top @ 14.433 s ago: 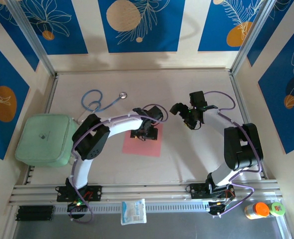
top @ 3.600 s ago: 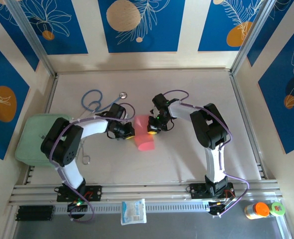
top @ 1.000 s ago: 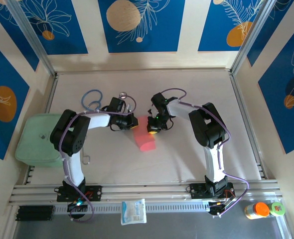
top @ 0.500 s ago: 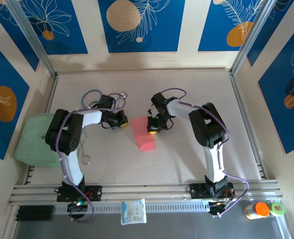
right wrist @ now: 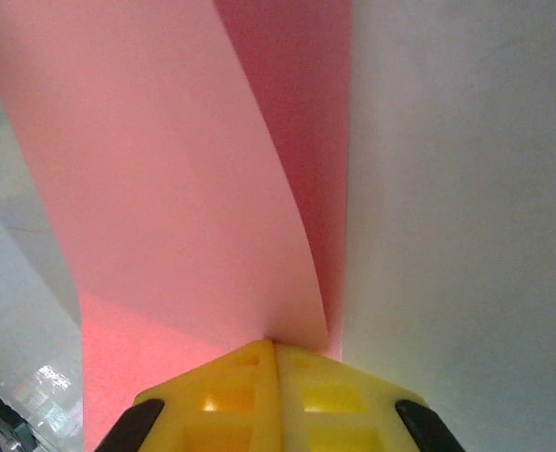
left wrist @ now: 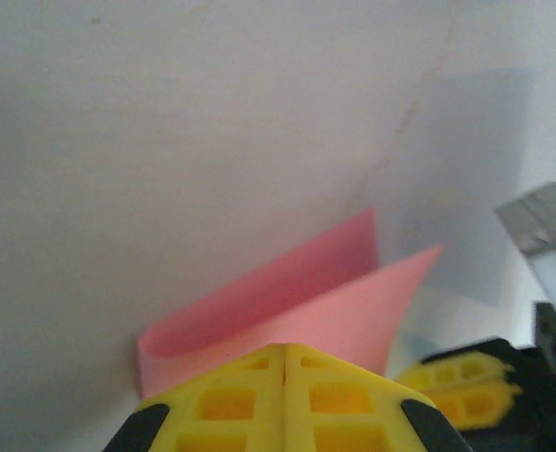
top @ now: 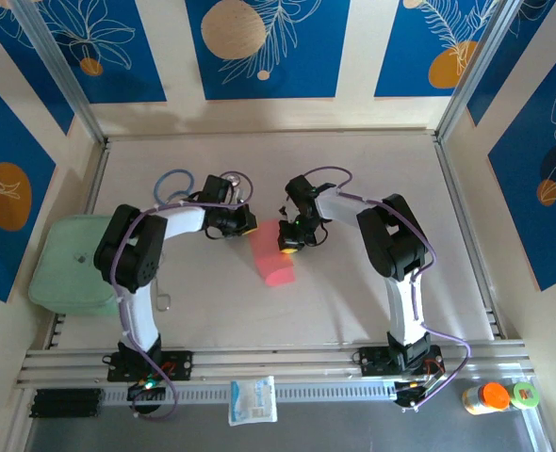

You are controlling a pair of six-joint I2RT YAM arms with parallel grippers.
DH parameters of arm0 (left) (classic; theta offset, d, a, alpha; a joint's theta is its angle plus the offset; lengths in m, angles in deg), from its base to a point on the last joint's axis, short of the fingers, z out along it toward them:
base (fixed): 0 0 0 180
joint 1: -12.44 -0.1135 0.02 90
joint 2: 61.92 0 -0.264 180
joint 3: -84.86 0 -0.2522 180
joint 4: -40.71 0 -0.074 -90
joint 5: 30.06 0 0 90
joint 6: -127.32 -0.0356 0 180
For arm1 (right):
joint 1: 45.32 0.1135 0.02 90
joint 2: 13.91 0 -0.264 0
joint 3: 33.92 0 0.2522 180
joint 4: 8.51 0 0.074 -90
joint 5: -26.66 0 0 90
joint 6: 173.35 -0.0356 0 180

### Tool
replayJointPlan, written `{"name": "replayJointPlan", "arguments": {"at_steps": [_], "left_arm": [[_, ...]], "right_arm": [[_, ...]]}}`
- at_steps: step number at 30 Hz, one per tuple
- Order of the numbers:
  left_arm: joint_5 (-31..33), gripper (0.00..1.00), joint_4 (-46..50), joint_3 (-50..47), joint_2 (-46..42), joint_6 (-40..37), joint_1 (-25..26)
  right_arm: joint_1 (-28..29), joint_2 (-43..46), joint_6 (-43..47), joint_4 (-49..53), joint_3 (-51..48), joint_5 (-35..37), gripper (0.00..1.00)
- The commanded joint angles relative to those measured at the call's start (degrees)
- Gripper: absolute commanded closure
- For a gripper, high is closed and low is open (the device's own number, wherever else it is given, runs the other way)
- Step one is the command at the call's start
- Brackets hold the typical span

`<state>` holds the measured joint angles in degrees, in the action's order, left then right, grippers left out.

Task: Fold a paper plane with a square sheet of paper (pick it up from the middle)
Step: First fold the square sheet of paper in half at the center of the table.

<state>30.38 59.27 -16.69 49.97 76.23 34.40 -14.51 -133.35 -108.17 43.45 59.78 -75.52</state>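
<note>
The square sheet of paper (top: 270, 259), salmon pink, lies bent over in a loose fold at mid-table. In the left wrist view its rounded fold (left wrist: 287, 301) opens away from me. In the right wrist view its upper flap (right wrist: 165, 169) curves up from my fingertips. My right gripper (top: 287, 247) (right wrist: 275, 344) is shut on the flap's edge at the sheet's upper right. My left gripper (top: 248, 224) (left wrist: 285, 348) is shut with nothing between its fingers, its tip against the sheet's upper left edge. The right yellow fingers (left wrist: 457, 377) sit just across the sheet. The paper plane is not made yet.
A blue stethoscope (top: 179, 184) lies behind the left arm. A pale green box (top: 66, 264) sits at the left edge. A white packet (top: 253, 400) and an orange-capped bottle (top: 492, 397) rest by the front rail. Bare table surrounds the sheet.
My left gripper drew back to the left off the sheet, then came back to its upper left edge, and is now shut. The right gripper has come in to the sheet and shut, and the sheet has gone from flat to folded over.
</note>
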Motion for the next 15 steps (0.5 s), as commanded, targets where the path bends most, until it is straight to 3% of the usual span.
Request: {"name": "replayJointPlan", "arguments": {"at_steps": [1,8,15], "left_arm": [[0.76,0.94,0.53,1.57,2.44,-0.14,-1.31],[6.70,0.95,7.63,4.16,3.26,-5.63,-6.83],[-0.27,0.94,5.08,1.17,-4.84,-4.48,-5.68]], "right_arm": [[-0.44,-7.04,0.73,4.96,-4.17,17.06,0.93],[-0.35,-6.96,0.98,5.32,-3.32,18.03,0.93],[-0.31,-7.11,1.74,5.53,-1.47,16.87,0.93]]}}
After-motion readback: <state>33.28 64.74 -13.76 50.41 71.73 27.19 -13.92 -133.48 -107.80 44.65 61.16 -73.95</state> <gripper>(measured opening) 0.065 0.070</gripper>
